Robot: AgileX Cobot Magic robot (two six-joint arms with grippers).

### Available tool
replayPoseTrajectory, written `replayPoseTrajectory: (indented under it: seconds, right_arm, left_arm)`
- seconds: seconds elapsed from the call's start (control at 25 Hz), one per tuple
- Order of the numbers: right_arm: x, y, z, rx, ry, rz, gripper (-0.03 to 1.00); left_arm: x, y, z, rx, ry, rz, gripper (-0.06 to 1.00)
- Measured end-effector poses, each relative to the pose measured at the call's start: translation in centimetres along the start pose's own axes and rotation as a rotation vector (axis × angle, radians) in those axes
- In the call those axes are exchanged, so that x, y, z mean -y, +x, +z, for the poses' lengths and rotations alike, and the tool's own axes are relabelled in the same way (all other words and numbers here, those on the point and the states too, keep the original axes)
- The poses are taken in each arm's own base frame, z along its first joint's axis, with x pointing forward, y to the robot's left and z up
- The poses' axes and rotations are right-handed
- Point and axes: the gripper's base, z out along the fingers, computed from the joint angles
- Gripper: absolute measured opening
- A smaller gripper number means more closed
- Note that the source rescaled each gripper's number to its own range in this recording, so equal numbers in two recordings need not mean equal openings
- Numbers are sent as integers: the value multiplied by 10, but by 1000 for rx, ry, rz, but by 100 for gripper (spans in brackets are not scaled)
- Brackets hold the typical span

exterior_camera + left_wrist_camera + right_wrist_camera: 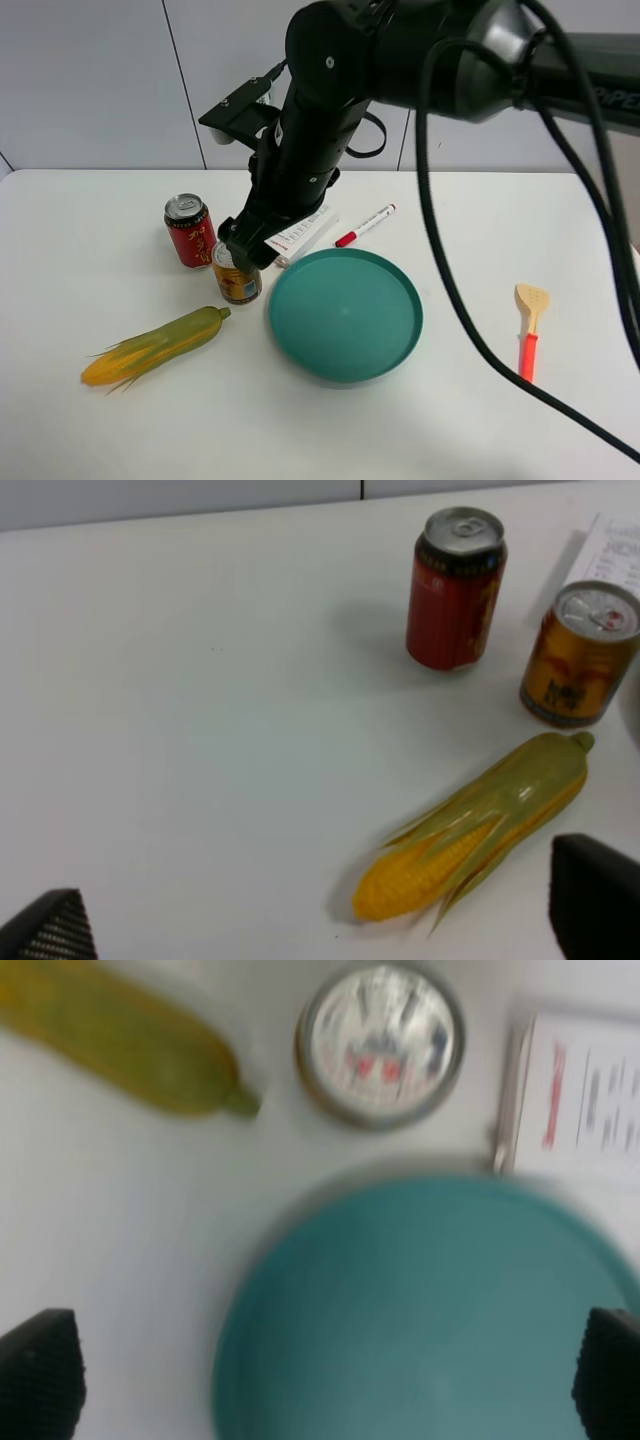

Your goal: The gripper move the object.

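Closest to us looms the black arm [330, 90] with its cables, stretched from the right across the middle of the white table [80, 260]. Its right gripper [245, 243] hangs just over the gold can [238, 282]. In its wrist view the jaws stand wide apart with nothing between them, and the can's silver top shows ahead of the tips.

Going from the left, the left gripper [320, 915] shows only in its own wrist view, jaws spread wide and holding nothing, near the corn cob [155, 345]. The cob lies toward the front, its green tip pointing at the gold can. Behind it stands the red can [189, 232], upright. Just beside it the gold can stands upright too, between the red can and the teal plate [345, 315], close to the plate's rim. Beyond the plate lie a white printed box [310, 230] and a red-capped marker [365, 225]. Far right, well apart, we see a spatula [530, 330] with a red handle.
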Motion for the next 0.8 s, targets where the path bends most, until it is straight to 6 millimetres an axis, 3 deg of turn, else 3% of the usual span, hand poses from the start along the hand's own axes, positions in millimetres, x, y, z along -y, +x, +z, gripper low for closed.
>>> replayPoseTrajectory:
  seconds: [0.12,0.32,0.6,0.8]
  right_arm:
    - [-3,9,-16,-65,-20,18,97]
    - [10,18,-30,-93,9,109,97]
    - [52,35,-56,-89,250,300,97]
    - [88,56,-83,-55,322,429,97]
  left_arm:
    - [0,0,0,0,0,0,100]
    - [0,0,0,0,0,0,100]
    - [0,0,0,0,0,0,100]
    - [0,0,0,0,0,0,100]
